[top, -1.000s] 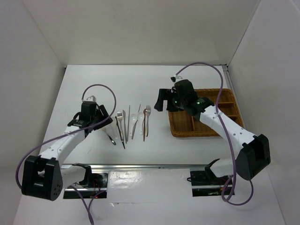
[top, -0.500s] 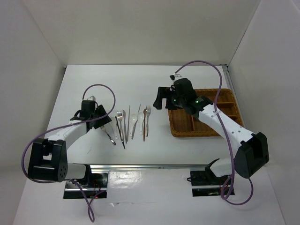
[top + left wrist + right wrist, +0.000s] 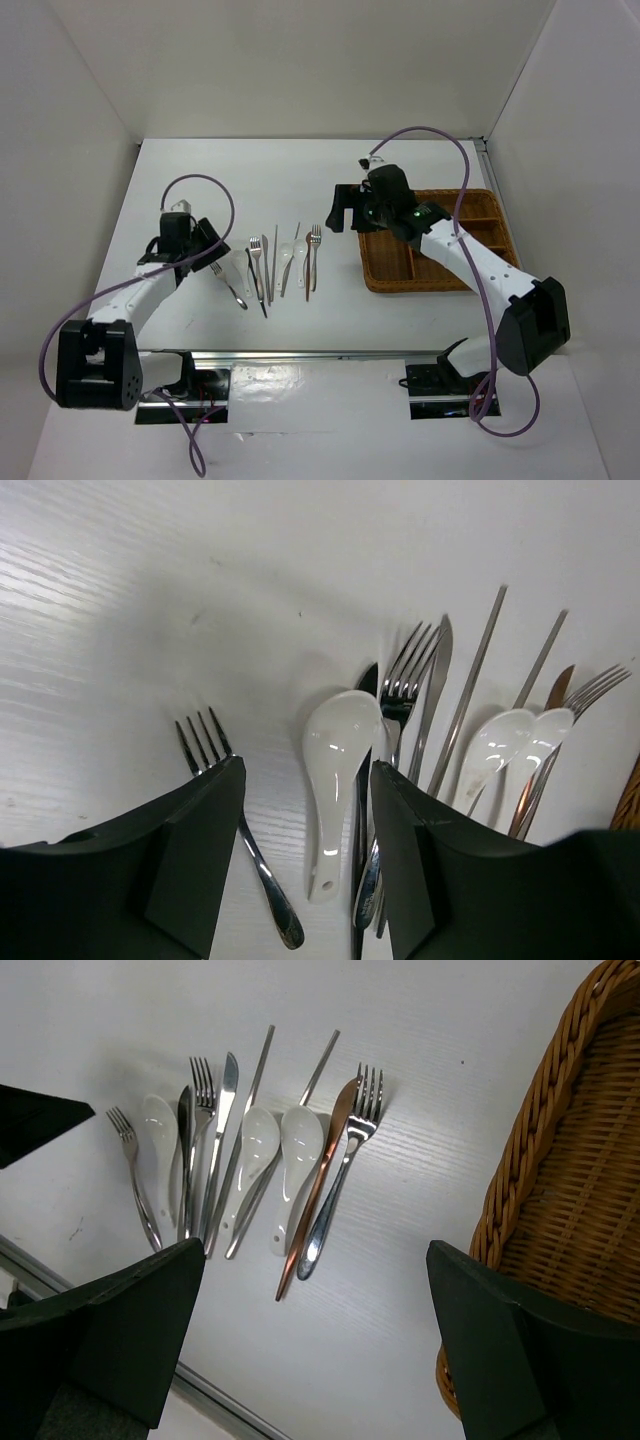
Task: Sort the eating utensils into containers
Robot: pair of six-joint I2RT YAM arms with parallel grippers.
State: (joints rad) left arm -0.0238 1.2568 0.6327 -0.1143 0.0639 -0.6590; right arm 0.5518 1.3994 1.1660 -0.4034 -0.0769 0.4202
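Note:
The utensils lie side by side on the white table: a lone fork at the left, then a white spoon, a fork, dark and grey sticks, two more white spoons, a copper piece and a fork. My left gripper is open just above the table; the lone fork's handle and the white spoon lie between its fingers. My right gripper is open wide and empty, above the table between the utensils and the wicker tray.
The tray's woven wall fills the right edge of the right wrist view. A metal rail runs along the table's near edge. White walls enclose the table on three sides.
My left arm has swung to the left and its gripper has shifted slightly back and left near the lone fork. My right gripper has edged a little left. The utensils have not moved.

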